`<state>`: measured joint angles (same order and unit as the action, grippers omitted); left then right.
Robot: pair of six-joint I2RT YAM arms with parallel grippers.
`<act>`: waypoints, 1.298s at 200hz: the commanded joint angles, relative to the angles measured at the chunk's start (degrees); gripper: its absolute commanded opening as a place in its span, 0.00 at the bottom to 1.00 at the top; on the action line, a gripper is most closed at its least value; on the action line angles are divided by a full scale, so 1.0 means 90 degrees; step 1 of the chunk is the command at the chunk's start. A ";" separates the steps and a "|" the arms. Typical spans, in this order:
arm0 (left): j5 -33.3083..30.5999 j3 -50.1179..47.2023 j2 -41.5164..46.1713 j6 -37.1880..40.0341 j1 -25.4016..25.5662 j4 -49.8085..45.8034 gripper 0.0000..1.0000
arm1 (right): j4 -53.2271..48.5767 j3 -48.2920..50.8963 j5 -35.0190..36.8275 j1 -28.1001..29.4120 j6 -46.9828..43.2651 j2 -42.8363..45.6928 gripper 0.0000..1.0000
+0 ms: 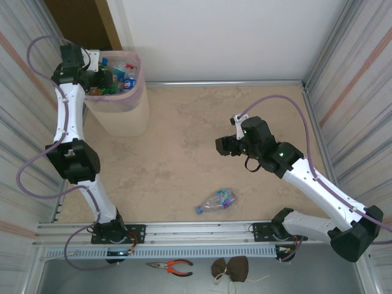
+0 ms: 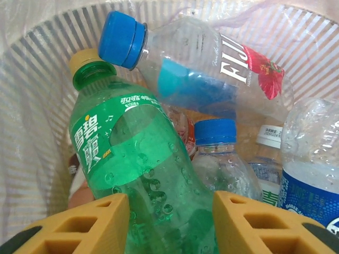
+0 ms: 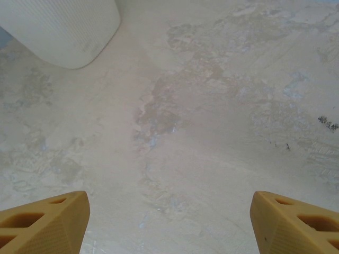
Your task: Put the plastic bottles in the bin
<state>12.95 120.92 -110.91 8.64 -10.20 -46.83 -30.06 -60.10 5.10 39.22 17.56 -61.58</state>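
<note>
The left gripper (image 1: pixel 101 80) hangs over the open top of the tall pale pink plastic bin (image 1: pixel 125 116), which stands at the far left corner of the mottled beige table (image 1: pixel 184 141). In the left wrist view its two yellow fingers (image 2: pixel 90 225) sit against either side of a green plastic bottle with a yellow cap (image 2: pixel 127 153). The jaws are drawn in to the width of the bottle's body and appear to grip it near its base. The bottle tilts away from the camera, cap up and to the left, inside the bin's perforated wall (image 2: pixel 37 90). Just behind it lies a clear bottle with a blue cap and a red flower label (image 2: pixel 212 69), slanting across the top of the pile. Lower down stand a small clear bottle with a blue cap (image 2: pixel 216 135) and, at the right edge, a clear bottle with a dark blue label (image 2: pixel 312 180). The right gripper (image 1: pixel 225 146) hovers above the middle of the table, well apart from the bin. In the right wrist view its yellow fingers (image 3: pixel 47 222) stand wide apart with nothing between them. One crumpled clear bottle with a blue cap and a coloured label (image 1: pixel 217 200) lies on its side on the table near the front edge, between the two arm bases. In front of the rail lie red-handled pliers (image 1: pixel 173 266).
</note>
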 commanded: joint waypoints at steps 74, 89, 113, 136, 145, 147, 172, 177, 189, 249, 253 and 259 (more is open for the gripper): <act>0.0943 0.0150 0.1035 -0.0509 0.0005 -0.0462 0.52 | -0.0348 -0.0096 0.0126 -0.0042 0.0299 0.0507 0.77; 0.1137 -0.0018 0.1277 -0.0575 0.0012 -0.0444 0.52 | -0.0390 -0.0061 0.0132 -0.0042 0.0367 0.0693 0.77; 0.1378 -0.0424 0.1680 -0.0600 0.0101 -0.0432 0.52 | -0.0503 -0.0034 0.0121 -0.0042 0.0450 0.0858 0.78; 0.1438 -0.0932 0.2143 -0.0536 0.0364 -0.0370 0.52 | -0.0673 -0.0033 0.0136 -0.0043 0.0579 0.0970 0.78; 0.1436 -0.1164 0.2331 -0.0513 0.0527 -0.0332 0.52 | -0.0747 -0.0022 0.0140 -0.0042 0.0653 0.1019 0.78; 0.1438 -0.1220 0.2367 -0.0505 0.0566 -0.0321 0.52 | -0.0762 -0.0020 0.0137 -0.0042 0.0668 0.1034 0.78; 0.1326 -0.1908 0.2904 -0.0413 0.1176 -0.0187 0.52 | -0.0882 0.0114 0.0170 -0.0044 0.0859 0.1175 0.78; 0.1284 -0.2074 0.3010 -0.0410 0.1313 -0.0139 0.52 | -0.0914 0.0132 0.0180 -0.0050 0.0898 0.1210 0.78; 0.1162 -0.2455 0.3271 -0.0412 0.1688 0.0005 0.52 | -0.1006 0.0180 0.0217 -0.0052 0.0990 0.1262 0.78; 0.0174 -0.4565 0.4236 -0.0888 0.3981 0.0958 0.56 | -0.1304 0.0330 0.0399 -0.0056 0.1237 0.1610 0.78; 0.0069 -0.4716 0.4266 -0.0945 0.4173 0.1049 0.57 | -0.1338 0.0330 0.0417 -0.0055 0.1249 0.1626 0.78; -0.0088 -0.4941 0.4316 -0.1008 0.4432 0.1196 0.58 | -0.1372 0.0340 0.0437 -0.0060 0.1268 0.1654 0.78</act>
<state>17.80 82.76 -74.65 2.61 23.53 -41.95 -40.42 -57.71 7.20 38.96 26.76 -48.34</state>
